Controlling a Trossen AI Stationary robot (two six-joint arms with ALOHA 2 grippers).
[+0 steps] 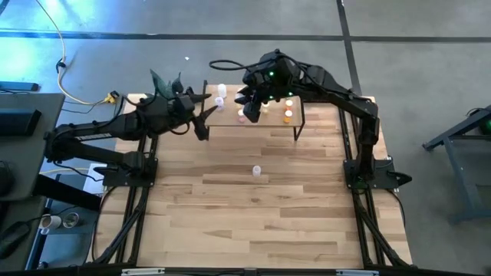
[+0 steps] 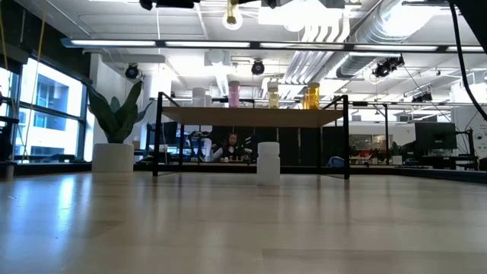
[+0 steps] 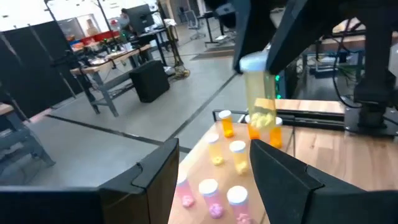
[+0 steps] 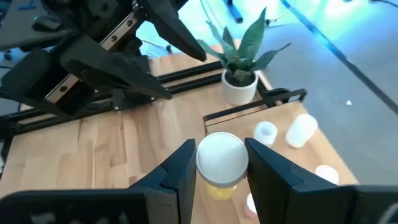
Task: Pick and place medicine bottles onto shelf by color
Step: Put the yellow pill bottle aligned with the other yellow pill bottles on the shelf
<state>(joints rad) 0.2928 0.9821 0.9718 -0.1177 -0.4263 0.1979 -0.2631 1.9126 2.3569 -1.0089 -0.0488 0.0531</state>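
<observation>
The shelf (image 1: 230,121) stands at the table's far middle on black legs, its board also showing in the low view (image 2: 251,116). White (image 2: 199,97), pink (image 2: 234,94), pale yellow (image 2: 272,95) and orange (image 2: 311,96) bottles stand on it. My right gripper (image 1: 250,110) is above the shelf, shut on a pale yellow bottle (image 3: 261,102). My left gripper (image 1: 202,115) is open and empty at the shelf's left end. One white bottle (image 1: 257,171) stands on the table nearer the middle. My right gripper pinches the pale yellow bottle's white cap (image 4: 221,152) between its two fingers, one on each side. The fingers come from the right, slanting down. The bottle hangs upright below them (image 2: 231,14), lifted well clear of the shelf and the bottles on it.
A potted plant (image 1: 165,83) stands at the table's far left, beside the shelf. One white bottle (image 4: 301,129) lies on its side on the shelf's left part. The near half of the wooden table (image 1: 261,222) is bare.
</observation>
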